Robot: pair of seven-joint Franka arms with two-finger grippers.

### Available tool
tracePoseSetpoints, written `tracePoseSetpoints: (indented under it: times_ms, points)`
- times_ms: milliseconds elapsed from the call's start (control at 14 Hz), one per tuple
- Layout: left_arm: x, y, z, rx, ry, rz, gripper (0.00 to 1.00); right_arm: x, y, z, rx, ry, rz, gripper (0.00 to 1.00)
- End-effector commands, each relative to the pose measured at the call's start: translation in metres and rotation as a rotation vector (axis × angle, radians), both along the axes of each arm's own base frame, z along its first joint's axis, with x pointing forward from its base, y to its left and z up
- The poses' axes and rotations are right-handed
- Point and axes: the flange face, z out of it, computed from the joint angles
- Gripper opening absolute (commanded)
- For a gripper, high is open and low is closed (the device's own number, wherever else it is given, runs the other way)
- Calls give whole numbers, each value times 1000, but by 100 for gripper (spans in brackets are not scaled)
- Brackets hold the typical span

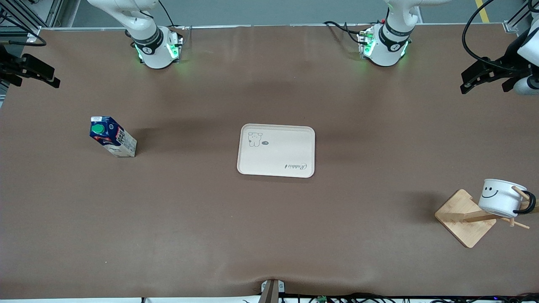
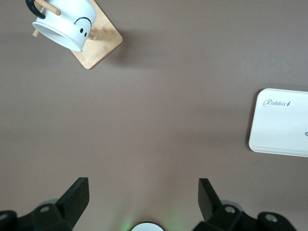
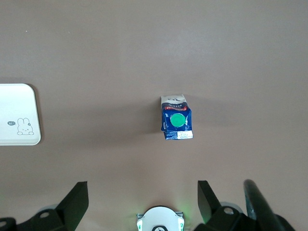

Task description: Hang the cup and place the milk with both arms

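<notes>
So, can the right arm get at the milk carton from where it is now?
Probably yes. The milk carton stands upright and alone toward the right arm's end of the table, well apart from the tray. The right gripper hangs above bare table with its fingers open, and nothing stands between it and the carton.

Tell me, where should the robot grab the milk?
Probably around the milk's straight body, below the slanted top with the green cap. It stands upright and alone on the table, so the right tool, open above it, could come down from overhead and squeeze two flat sides. The sloped top and round cap would likely slip.
</notes>
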Motion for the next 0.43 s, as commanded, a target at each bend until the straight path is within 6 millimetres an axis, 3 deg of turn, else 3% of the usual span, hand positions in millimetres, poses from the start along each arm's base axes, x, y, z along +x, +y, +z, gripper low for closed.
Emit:
tracePoseSetpoints:
  times_ms: [0, 357]
  points:
    - [0, -3, 4, -6, 8, 12, 100, -10, 2, 1, 14, 3, -8, 100]
    - [-1, -1, 3, -2, 16, 19, 100, -10, 1, 1, 14, 6, -9, 100]
